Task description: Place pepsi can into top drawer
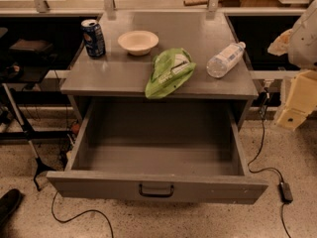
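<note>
The pepsi can [93,38], dark blue with a silver top, stands upright at the back left of the grey cabinet top [124,78]. The top drawer [156,155] is pulled fully open below it. Its inside is bare, and a dark bar handle [156,190] sits at the centre of its front panel. My gripper [296,105], cream coloured, hangs at the right edge of the view, beside the cabinet's right side and far from the can. It holds nothing that I can see.
On the cabinet top are a white bowl [138,41], a green crumpled bag [169,72] at the front edge, and a clear water bottle [225,59] lying on its side. Cables [262,152] run on the floor to the right. A dark stand [25,128] is at the left.
</note>
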Controlling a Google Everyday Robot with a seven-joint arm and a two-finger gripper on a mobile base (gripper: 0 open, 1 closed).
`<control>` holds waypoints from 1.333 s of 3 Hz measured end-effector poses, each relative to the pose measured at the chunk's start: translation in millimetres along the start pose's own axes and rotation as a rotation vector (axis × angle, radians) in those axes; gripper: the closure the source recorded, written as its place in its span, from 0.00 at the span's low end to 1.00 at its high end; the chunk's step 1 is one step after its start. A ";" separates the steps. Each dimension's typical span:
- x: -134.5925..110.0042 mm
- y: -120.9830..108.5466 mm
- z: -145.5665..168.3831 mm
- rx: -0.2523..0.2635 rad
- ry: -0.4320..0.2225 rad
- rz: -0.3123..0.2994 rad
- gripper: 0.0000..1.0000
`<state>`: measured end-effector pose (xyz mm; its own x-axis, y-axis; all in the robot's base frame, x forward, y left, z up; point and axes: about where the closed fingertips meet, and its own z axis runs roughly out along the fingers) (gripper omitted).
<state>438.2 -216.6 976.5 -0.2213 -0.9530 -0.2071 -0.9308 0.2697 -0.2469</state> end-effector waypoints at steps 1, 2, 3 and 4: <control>0.0 0.0 0.0 0.000 0.000 0.000 0.00; -10.4 0.6 -15.6 0.039 -0.075 0.007 0.00; -38.2 -33.6 -9.6 0.028 -0.130 0.047 0.00; -99.5 -96.6 44.2 -0.062 -0.172 0.124 0.00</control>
<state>562.9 -141.6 979.2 -0.2871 -0.8742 -0.3916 -0.9168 0.3693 -0.1521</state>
